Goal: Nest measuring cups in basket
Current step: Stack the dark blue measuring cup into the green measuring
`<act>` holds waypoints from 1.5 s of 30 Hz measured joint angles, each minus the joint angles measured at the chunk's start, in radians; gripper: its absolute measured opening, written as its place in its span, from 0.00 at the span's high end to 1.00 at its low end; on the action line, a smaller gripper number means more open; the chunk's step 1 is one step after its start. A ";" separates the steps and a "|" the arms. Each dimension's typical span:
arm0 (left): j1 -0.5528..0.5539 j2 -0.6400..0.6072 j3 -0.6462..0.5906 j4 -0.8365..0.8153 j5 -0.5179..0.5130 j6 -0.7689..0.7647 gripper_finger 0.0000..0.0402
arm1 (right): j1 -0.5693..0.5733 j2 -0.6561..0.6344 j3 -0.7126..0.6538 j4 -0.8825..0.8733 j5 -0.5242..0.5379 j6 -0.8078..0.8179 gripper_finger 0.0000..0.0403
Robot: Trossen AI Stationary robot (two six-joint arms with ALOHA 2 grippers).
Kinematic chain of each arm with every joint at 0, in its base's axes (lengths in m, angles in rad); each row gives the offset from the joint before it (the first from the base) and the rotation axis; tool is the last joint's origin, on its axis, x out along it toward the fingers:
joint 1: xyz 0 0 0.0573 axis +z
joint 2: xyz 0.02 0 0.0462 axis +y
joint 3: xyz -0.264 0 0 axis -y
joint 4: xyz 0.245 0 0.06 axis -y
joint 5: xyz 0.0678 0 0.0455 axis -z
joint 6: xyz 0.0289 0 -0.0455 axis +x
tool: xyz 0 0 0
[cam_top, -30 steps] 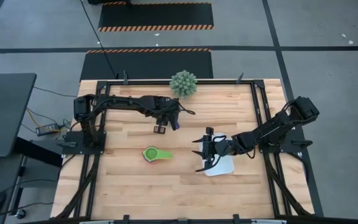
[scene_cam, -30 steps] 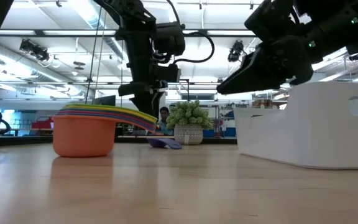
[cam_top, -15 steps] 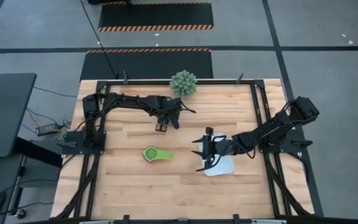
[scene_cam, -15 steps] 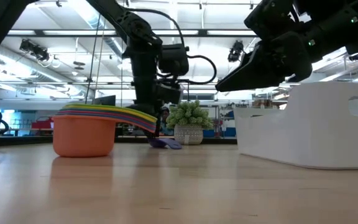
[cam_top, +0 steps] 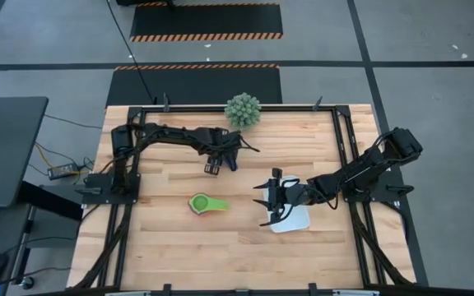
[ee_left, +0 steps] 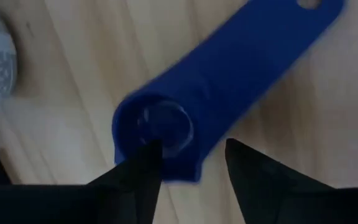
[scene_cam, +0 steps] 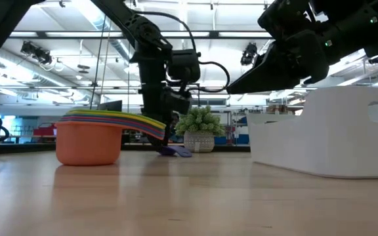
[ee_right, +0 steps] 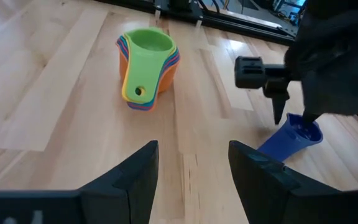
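Observation:
A dark blue measuring cup lies on the table in front of the plant, its bowl up and its handle stretching away; it also shows in the high view and right wrist view. My left gripper is open and points down at it, one finger over the bowl's rim and one beside the bowl. The other cups sit nested, green on top and orange at the bottom, on the table. My right gripper hovers open above the left end of the white basket. My left gripper comes from above at the bowl end of the blue cup, which lies flat on the table. One fingertip overlaps the bowl's rim. I cannot tell whether it touches the cup.
A spiky green plant in a pot stands at the far edge, just behind the blue cup. The basket sits right of centre. Bare wood lies between the stack and the basket and along the near edge.
My left gripper has come down toward the blue cup, from well above the table to close over it. The cup, the stack and the right arm have kept still.

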 joint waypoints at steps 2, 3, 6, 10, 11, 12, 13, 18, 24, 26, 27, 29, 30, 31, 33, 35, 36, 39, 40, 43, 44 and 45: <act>0.000 0.021 0.001 0.007 -0.006 0.013 0.58 | 0.000 0.000 0.000 0.000 0.000 0.004 0.50; -0.002 0.025 0.003 0.009 -0.020 0.021 0.59 | 0.000 0.000 0.000 -0.001 0.000 0.004 0.50; -0.017 0.037 0.004 0.008 -0.069 0.024 0.63 | 0.000 0.000 0.000 -0.002 -0.001 0.007 0.50; -0.031 0.039 0.002 0.005 -0.087 0.031 0.71 | 0.000 0.000 0.000 0.003 -0.012 0.005 0.50; -0.031 0.039 0.002 0.003 -0.088 0.031 0.73 | 0.000 0.000 0.000 0.005 -0.012 0.005 0.50; -0.032 0.039 0.002 0.002 -0.088 0.030 0.75 | 0.000 0.000 0.000 0.005 -0.012 0.005 0.50; -0.035 0.040 0.002 0.001 -0.087 0.025 0.77 | 0.000 0.000 0.000 0.004 -0.012 0.005 0.50; -0.037 0.037 0.000 -0.005 -0.077 -0.006 0.88 | 0.000 0.000 0.000 0.005 -0.019 0.008 0.50; -0.035 0.027 0.000 -0.027 -0.058 -0.041 0.97 | 0.000 0.000 0.000 0.006 -0.019 0.008 0.50; -0.035 0.022 0.000 -0.049 -0.052 -0.059 0.97 | 0.000 0.000 0.000 0.012 -0.019 0.008 0.50; -0.036 0.022 0.000 -0.053 -0.050 -0.065 0.97 | 0.000 0.000 0.000 0.012 -0.019 0.008 0.50; -0.038 0.018 0.000 -0.060 -0.050 -0.083 0.97 | 0.000 0.000 0.000 0.012 -0.019 0.007 0.50; -0.039 0.012 -0.001 -0.071 -0.046 -0.088 0.97 | 0.000 0.000 0.000 0.013 -0.019 0.008 0.50; -0.040 0.007 -0.001 -0.073 -0.046 -0.092 0.97 | 0.000 0.000 0.000 0.013 -0.019 0.008 0.50; -0.045 -0.008 -0.001 -0.081 -0.045 -0.110 0.97 | 0.000 0.000 0.000 0.013 -0.019 0.008 0.50; -0.052 -0.038 -0.001 -0.104 -0.045 -0.130 0.97 | 0.000 0.000 0.000 0.012 -0.018 0.008 0.50; -0.058 -0.051 0.000 -0.116 -0.046 -0.141 0.97 | 0.000 0.000 0.000 0.012 -0.013 0.007 0.50; -0.081 -0.098 0.009 -0.176 -0.026 -0.202 0.97 | 0.001 0.000 0.000 0.012 0.002 0.001 0.50; -0.088 -0.117 0.013 -0.194 -0.008 -0.232 0.97 | 0.001 0.000 0.000 0.012 0.003 0.000 0.50; -0.119 -0.161 0.033 -0.273 0.043 -0.357 0.97 | 0.001 0.000 0.000 0.012 0.003 -0.001 0.50; -0.133 -0.170 0.040 -0.304 0.053 -0.398 0.97 | 0.001 0.000 0.000 0.012 0.004 -0.002 0.50; -0.146 -0.182 0.041 -0.327 0.058 -0.440 0.97 | 0.001 0.000 0.000 0.013 0.004 -0.002 0.50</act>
